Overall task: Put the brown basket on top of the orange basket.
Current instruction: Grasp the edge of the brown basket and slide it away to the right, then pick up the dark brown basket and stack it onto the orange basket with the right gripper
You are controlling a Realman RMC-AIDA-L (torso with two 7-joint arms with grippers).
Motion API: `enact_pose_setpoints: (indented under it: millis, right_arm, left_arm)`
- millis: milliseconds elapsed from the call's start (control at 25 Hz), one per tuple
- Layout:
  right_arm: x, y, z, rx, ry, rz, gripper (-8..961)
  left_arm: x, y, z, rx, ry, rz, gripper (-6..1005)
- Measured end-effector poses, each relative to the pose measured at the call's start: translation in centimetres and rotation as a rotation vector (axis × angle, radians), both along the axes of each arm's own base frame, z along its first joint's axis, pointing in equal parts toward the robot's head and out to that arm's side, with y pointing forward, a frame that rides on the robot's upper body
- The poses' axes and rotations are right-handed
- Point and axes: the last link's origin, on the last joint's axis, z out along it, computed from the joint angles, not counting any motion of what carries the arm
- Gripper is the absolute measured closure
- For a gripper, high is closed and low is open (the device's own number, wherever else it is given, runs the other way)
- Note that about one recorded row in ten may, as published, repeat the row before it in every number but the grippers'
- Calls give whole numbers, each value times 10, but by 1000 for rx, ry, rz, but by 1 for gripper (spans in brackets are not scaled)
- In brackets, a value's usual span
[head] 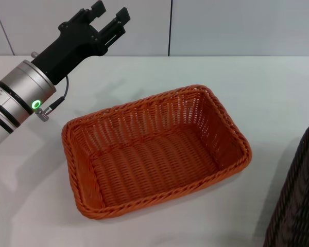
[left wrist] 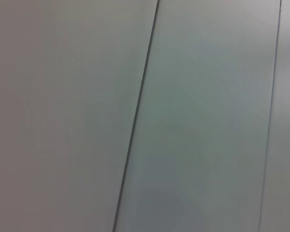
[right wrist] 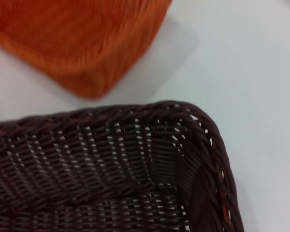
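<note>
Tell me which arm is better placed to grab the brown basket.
Right. Its wrist camera looks closely down on the brown basket, which sits at the robot's right. The left gripper is raised on the far side of the orange basket.

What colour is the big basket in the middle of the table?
Bright orange basket, best seen in the head view.

Just a plain white bench and a paneled wall back there

The bench [head: 221, 77] is a smooth, pale white top that runs wide across the room, with soft shadows lying on it here and there. Behind it stands a light grey wall [head: 237, 25] made of flat panels, and a thin dark seam [head: 170, 28] runs straight up between two of them. From up close on the left side you get the same wall [left wrist: 208, 121], pale and blank, with one dark seam [left wrist: 137, 116] slanting across it and a fainter one near the edge.
</note>
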Motion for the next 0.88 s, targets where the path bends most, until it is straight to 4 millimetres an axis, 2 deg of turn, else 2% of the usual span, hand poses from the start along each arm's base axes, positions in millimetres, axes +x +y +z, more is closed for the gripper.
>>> enact_pose_setpoints:
  millis: [400, 640, 880]
  right_arm:
    - [-3, -20, -2, 27, 132, 90, 781]
    - [-14, -36, -6, 62, 296, 197, 785]
    - [-22, -36, -16, 86, 378, 245, 784]
  left_arm:
    - [-2, 2, 3, 15, 7, 9, 310]
    - [-4, 2, 5, 22, 5, 16, 310]
    - [-9, 1, 8, 31, 7, 31, 310]
